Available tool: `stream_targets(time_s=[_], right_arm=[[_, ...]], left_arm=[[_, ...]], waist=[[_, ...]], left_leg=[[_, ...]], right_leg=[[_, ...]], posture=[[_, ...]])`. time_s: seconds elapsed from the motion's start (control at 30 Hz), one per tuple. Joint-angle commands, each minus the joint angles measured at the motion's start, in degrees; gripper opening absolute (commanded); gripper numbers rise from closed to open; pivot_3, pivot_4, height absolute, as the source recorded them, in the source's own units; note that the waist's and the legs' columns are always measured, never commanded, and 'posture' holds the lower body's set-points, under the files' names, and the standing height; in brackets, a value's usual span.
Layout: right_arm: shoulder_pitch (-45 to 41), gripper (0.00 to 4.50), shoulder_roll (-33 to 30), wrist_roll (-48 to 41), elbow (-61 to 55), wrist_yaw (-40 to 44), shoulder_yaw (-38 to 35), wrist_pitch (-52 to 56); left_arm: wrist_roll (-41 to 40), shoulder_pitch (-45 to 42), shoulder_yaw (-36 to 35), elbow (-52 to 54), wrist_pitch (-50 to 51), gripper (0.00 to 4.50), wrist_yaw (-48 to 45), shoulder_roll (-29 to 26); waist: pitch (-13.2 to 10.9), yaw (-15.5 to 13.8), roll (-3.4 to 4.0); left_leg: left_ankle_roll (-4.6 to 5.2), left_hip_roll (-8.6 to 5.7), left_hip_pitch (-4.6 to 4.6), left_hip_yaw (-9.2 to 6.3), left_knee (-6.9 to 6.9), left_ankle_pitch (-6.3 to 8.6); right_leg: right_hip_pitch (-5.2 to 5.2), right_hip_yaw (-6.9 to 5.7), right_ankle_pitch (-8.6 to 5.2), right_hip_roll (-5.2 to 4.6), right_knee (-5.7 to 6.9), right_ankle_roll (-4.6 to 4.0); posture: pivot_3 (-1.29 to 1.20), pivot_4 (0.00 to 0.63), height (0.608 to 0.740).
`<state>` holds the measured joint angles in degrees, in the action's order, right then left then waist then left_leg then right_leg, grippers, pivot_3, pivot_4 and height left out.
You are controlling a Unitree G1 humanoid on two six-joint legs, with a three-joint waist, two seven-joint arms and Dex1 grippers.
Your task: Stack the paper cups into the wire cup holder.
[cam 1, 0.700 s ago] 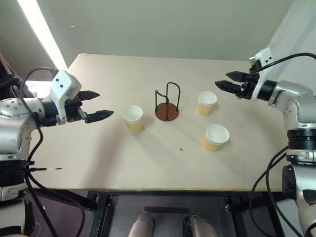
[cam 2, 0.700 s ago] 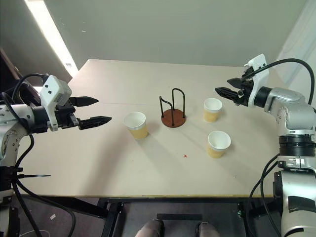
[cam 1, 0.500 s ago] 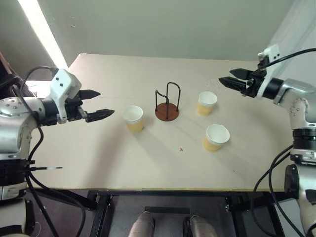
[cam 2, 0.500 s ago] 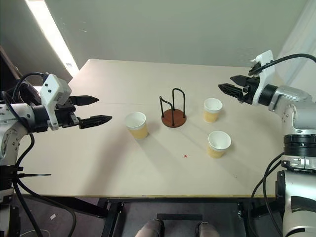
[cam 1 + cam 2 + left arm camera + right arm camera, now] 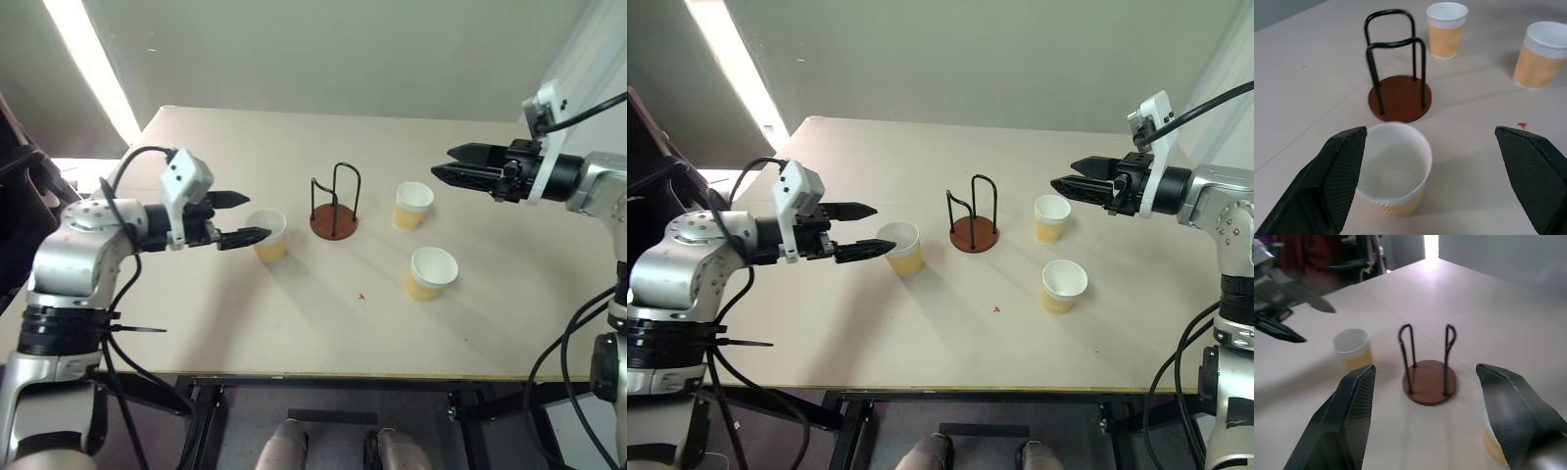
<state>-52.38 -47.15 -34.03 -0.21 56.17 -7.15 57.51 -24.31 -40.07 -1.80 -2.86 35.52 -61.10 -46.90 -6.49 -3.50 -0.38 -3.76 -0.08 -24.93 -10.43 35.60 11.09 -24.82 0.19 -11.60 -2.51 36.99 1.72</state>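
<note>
At the middle of the pale beige table (image 5: pixel 294 333) we see the wire cup holder (image 5: pixel 334 204), a round reddish-brown disc base with two thin black wire hoops standing upright and nothing inside them. Three small tapered paper cups, white at the rim and pale yellow-tan on the outer wall, stand upright and apart around it. The first paper cup (image 5: pixel 266 235) sits toward the table's left edge from the holder, near it but not touching. The second paper cup (image 5: pixel 411 205) stands on the holder's other side, toward the right edge. The third paper cup (image 5: pixel 431 272) lies nearer the front edge, toward the right front corner from the holder. A small red mark (image 5: pixel 361 296) shows on the table surface in front of the holder. The left gripper (image 5: pixel 243 217) hovers level with its black fingers spread wide, their tips well above the first cup, one fingertip (image 5: pixel 1344 171) overlapping the rim in the wrist view. The right gripper (image 5: pixel 453 174) hangs above the table beyond the second cup, its fingers parted and holding nothing.
</note>
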Motion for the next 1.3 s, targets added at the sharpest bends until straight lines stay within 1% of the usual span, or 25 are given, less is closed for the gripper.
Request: stream_targets(time_s=[0.03, 0.23, 0.53, 0.77, 0.97, 1.1, 1.3], right_arm=[[-0.2, 3.37, -1.5, -1.2, -2.5, 0.0, -1.2, 0.0], [0.9, 3.37, -3.3, 0.4, -1.4, 0.1, -0.5, -1.9], [0.7, 3.37, -3.4, 0.1, -1.5, -0.7, -0.8, -2.3], [1.0, 3.37, -3.9, -0.5, -2.0, -1.2, -1.3, -1.7], [1.1, 3.37, -4.4, -2.5, -4.0, -0.7, -1.5, 0.3], [2.5, 3.37, -6.7, -5.6, -8.1, 1.9, -1.3, 3.0], [2.8, 3.37, -10.0, -6.8, -10.2, 3.2, -1.1, 4.2]], left_arm=[[2.3, -3.6, 2.2, -0.9, -2.3, 4.50, 0.4, 1.6], [4.6, -7.4, 5.1, -5.2, -4.2, 4.50, 0.7, 6.1], [7.1, -10.2, 7.6, -10.6, -6.0, 4.50, 2.9, 13.8], [12.0, -14.9, 9.0, -21.7, -11.0, 4.50, 8.3, 20.7], [14.0, -17.8, 10.0, -28.2, -13.7, 4.50, 8.0, 25.8], [14.7, -19.6, 10.6, -31.8, -15.0, 4.50, 6.4, 27.9], [16.1, -22.2, 10.4, -37.0, -17.9, 4.50, 5.7, 29.2]], waist=[[0.0, 0.0, 0.00], [0.0, -0.2, 0.00], [0.0, -0.5, 0.00], [0.0, -0.6, -0.01], [0.0, -0.8, -0.01], [0.0, -1.0, -0.01], [0.0, -1.1, -0.03]], left_leg=[[0.01, 0.00, 0.01, 0.00, 0.01, 0.00], [0.08, -0.01, 0.00, -0.02, 0.06, -0.02], [0.15, 0.00, -0.02, 0.08, 0.21, 0.02], [0.37, -0.05, 0.00, 0.09, 0.44, 0.09], [0.41, -0.08, -0.02, 0.25, 0.47, 0.07], [0.29, -0.08, -0.06, 0.37, 0.47, 0.01], [0.22, -0.12, -0.08, 0.47, 0.52, -0.03]], right_leg=[[0.01, 0.00, 0.00, 0.00, 0.00, 0.01], [0.04, 0.01, 0.06, -0.01, -0.01, 0.10], [0.09, 0.04, 0.13, -0.01, -0.02, 0.23], [0.28, 0.05, 0.22, -0.02, -0.07, 0.38], [0.31, 0.07, 0.27, -0.03, -0.13, 0.46], [0.31, 0.06, 0.24, -0.02, -0.16, 0.52], [0.34, 0.14, 0.22, -0.01, -0.21, 0.66]], posture=[[0.00, 0.150, 0.740], [0.00, 0.150, 0.740], [0.00, 0.150, 0.740], [0.00, 0.150, 0.740], [0.00, 0.150, 0.740], [0.00, 0.150, 0.740], [0.00, 0.150, 0.740]])
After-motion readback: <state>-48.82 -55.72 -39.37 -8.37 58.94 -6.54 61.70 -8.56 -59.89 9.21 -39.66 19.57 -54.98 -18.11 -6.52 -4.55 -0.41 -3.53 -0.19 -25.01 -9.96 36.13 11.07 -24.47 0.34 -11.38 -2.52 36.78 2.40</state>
